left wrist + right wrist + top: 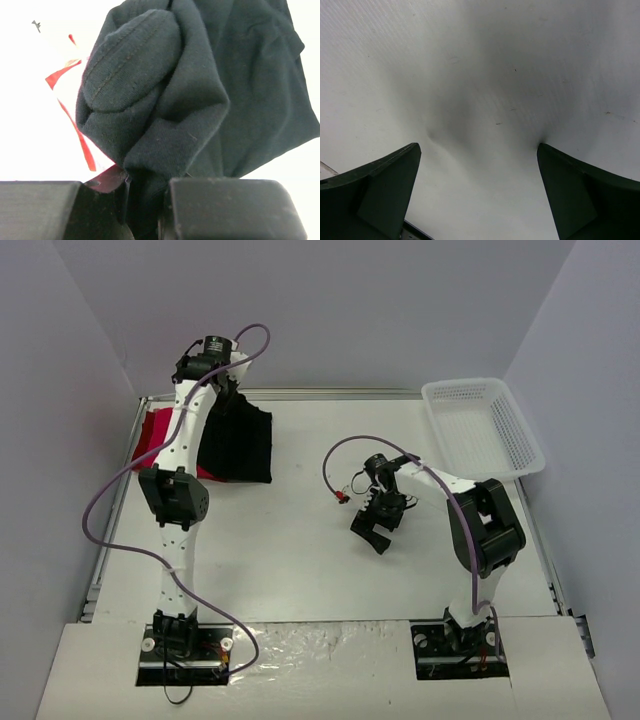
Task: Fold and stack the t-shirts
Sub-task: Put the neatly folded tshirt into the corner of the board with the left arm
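Table (pixel 300 570), basket (pixel 470 383) — left arm (pixel 185 435) across black shirt (pixel 245 445)

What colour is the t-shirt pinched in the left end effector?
Black. The t-shirt shows best in the left wrist view, bunched in the left end effector.

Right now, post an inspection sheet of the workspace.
Surface: white table, bare in the middle.
Job's things: black t-shirt bunched and lifted at the far left, overlapping the red t-shirt beneath it.
Clutter: white mesh basket, empty, far right corner.
Grippers: left gripper shut on the black t-shirt; right gripper open over bare table, holding nothing.
Cables: left purple cable and right purple cable hang in loose loops off the arms.
Surroundings: plain walls on three sides; nothing else seen.
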Available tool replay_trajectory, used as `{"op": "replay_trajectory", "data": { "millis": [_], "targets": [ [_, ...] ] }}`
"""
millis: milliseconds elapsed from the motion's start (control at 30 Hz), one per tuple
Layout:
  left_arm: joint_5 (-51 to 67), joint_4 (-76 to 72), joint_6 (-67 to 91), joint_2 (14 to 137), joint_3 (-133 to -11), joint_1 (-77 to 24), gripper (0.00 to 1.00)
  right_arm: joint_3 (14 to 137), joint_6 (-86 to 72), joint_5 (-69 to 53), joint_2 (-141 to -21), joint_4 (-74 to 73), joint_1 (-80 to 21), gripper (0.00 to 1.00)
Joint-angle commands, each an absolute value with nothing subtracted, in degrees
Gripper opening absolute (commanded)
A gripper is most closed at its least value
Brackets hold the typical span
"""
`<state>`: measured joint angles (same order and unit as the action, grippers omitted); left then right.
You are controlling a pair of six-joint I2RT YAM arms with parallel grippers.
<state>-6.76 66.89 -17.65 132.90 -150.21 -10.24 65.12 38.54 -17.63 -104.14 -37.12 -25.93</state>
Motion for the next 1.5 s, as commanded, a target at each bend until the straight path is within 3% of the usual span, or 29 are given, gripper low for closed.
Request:
{"op": "replay_trajectory", "data": {
  "millis": [0, 767, 1233, 1267, 1300, 1333, 1467],
  "targets": [
    [-9.93, 68.2, -19.86, 126.48, -152.23, -9.41, 0.02, 63.02, 38.23, -16.44, -109.25, -38.15, -26.19, 1.0],
    [-8.96, 66.62, -21.88, 121.11, -155.13, -2.29, 0.02, 62.49, 37.53, -13.54, -113.03, -37.97, -26.28, 1.0],
    [-7.02, 56.18, -24.08, 124.37, -146.8, 5.27, 0.02, 62.23, 37.18, -12.83, -114.87, -37.88, -25.84, 1.0],
    [-8.68, 49.11, -24.43, 123.76, -143.99, 5.53, 0.04, 62.14, 37.18, -12.83, -114.96, -37.97, -25.84, 1.0],
    [-9.31, 45.56, -24.87, 123.14, -137.35, 6.32, 0.32, 62.14, 37.18, -12.83, -115.22, -37.97, -25.75, 1.0],
    [-8.79, 43.18, -25.31, 122.7, -134.85, 6.76, 0.51, 62.14, 37.09, -12.83, -115.31, -37.97, -25.66, 1.0],
    [-8.88, 39.11, -23.92, 123.05, -130.96, 7.38, 0.66, 61.96, 36.91, -13.01, -115.31, -37.97, -25.14, 1.0]
  ]
}}
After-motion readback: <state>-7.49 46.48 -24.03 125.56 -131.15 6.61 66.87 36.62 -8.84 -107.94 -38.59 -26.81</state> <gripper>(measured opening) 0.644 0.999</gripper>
